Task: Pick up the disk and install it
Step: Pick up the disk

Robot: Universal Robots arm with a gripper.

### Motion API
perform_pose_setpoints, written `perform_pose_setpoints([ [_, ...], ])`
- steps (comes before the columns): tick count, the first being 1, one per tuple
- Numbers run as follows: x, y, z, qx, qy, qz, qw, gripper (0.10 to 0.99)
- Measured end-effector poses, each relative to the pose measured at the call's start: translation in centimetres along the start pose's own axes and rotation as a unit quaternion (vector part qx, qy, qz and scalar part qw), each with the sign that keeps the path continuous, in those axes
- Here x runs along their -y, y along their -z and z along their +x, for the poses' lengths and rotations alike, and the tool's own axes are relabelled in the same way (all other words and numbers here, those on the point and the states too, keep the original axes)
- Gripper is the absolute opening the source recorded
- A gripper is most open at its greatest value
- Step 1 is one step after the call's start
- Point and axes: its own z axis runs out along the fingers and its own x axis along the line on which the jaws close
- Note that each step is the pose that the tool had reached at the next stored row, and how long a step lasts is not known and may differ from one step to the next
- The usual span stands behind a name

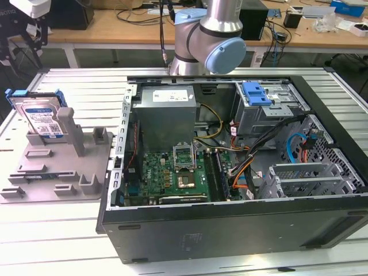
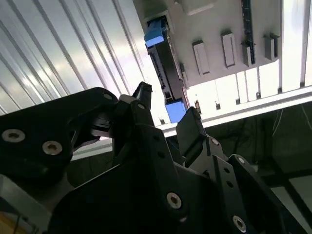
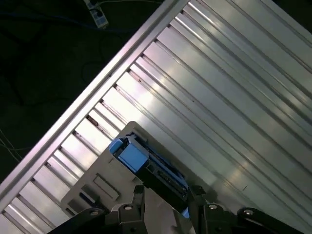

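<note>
You had the gripper [image 2: 166, 108] wide open over the disk [image 2: 163, 63], which stood on edge in the grey holder [image 1: 63, 167] on the counter [image 1: 57, 230], its thin edge at a slant to the jaws.
</note>
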Motion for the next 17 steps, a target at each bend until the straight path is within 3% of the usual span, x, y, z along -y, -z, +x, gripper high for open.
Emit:
perform_pose_setpoints([
  [4,-0.01,-0.07,-0.01,-0.0022,0.046,0.0000,0.9990,0.482],
  [9,-0.02,-0.15,-0.02,-0.0050,0.102,-0.0001,0.9948,0.482],
  [13,-0.03,-0.19,-0.03,-0.0068,0.139,-0.0001,0.9903,0.482],
  [17,-0.05,-0.23,-0.06,-0.0088,0.180,-0.0002,0.9837,0.482],
])
